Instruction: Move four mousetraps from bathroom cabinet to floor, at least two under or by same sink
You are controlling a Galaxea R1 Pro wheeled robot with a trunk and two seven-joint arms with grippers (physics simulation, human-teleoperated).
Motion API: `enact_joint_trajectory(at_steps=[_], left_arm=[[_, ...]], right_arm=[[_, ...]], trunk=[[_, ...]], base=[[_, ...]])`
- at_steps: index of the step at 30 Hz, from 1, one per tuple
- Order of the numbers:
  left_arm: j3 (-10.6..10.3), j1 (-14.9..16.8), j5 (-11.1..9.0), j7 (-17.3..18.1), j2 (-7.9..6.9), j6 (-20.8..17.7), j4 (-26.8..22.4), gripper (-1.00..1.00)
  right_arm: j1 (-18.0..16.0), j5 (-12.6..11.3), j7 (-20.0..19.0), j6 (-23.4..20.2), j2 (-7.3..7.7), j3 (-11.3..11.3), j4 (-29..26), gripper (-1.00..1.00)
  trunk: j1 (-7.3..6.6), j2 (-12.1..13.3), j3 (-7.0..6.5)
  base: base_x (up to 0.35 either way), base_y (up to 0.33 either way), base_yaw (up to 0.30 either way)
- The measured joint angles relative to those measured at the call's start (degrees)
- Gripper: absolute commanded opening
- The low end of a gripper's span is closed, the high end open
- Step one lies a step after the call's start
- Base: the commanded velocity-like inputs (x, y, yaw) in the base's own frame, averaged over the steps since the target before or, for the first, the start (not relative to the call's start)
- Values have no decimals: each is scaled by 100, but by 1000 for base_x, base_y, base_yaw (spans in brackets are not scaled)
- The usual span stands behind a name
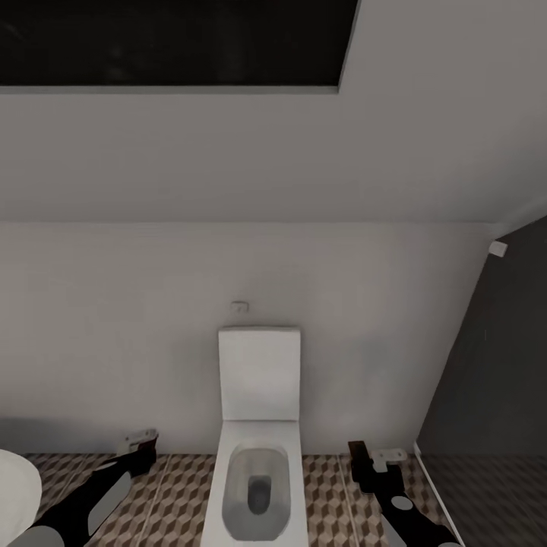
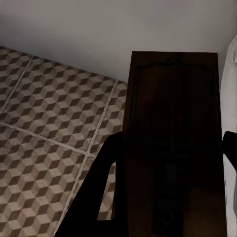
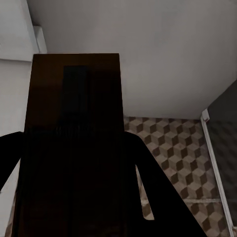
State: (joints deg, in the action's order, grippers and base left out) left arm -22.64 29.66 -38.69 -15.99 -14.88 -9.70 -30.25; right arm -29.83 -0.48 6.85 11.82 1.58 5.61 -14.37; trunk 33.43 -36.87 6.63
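A brown mousetrap (image 2: 173, 123) lies flat between the dark fingers of my left gripper (image 2: 168, 158), which is shut on it. Another mousetrap (image 3: 74, 123) is held the same way in my right gripper (image 3: 74, 158). In the head view the left gripper (image 1: 140, 448) hovers left of the toilet with its mousetrap (image 1: 142, 436) at the tip. The right gripper (image 1: 368, 462) hovers right of the toilet, its mousetrap (image 1: 387, 456) pointing toward the wall. Both hang above the cube-patterned bathroom floor (image 1: 175, 486). The cabinet is out of view.
A white toilet (image 1: 258, 456) with an open bowl stands against the white wall straight ahead, between my arms. A dark panel (image 1: 494, 380) with a pale base strip closes off the right side. A white rounded edge (image 1: 15, 486) shows at the lower left.
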Motion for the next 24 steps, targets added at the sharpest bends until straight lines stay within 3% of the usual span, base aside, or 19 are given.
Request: enact_joint_trajectory(at_steps=[6, 10, 15, 20, 24], left_arm=[[-7, 0, 0, -1, 17, -4, 38, -100], [-7, 0, 0, 0, 33, -5, 42, -100], [-8, 0, 0, 0, 29, -5, 47, -100], [-8, 0, 0, 0, 32, 1, 44, -100], [-11, 0, 0, -6, 40, -3, 46, -100]], right_arm=[[0, -14, -41, -13, 48, -21, 0, -100], [-2, -32, -154, -280, 135, -29, -11, -100], [-30, -308, -568, -697, 249, -55, -23, -100], [-34, -362, -665, -693, 264, -54, -19, -100], [-35, -384, -680, -416, 268, -60, -14, -100]], trunk=[[1, 0, 0], [2, 0, 0], [2, 0, 0], [2, 0, 0], [-1, 0, 0]], base=[[39, 0, 0], [5, 0, 0], [1, 0, 0], [0, 0, 0], [140, -25, 0]])
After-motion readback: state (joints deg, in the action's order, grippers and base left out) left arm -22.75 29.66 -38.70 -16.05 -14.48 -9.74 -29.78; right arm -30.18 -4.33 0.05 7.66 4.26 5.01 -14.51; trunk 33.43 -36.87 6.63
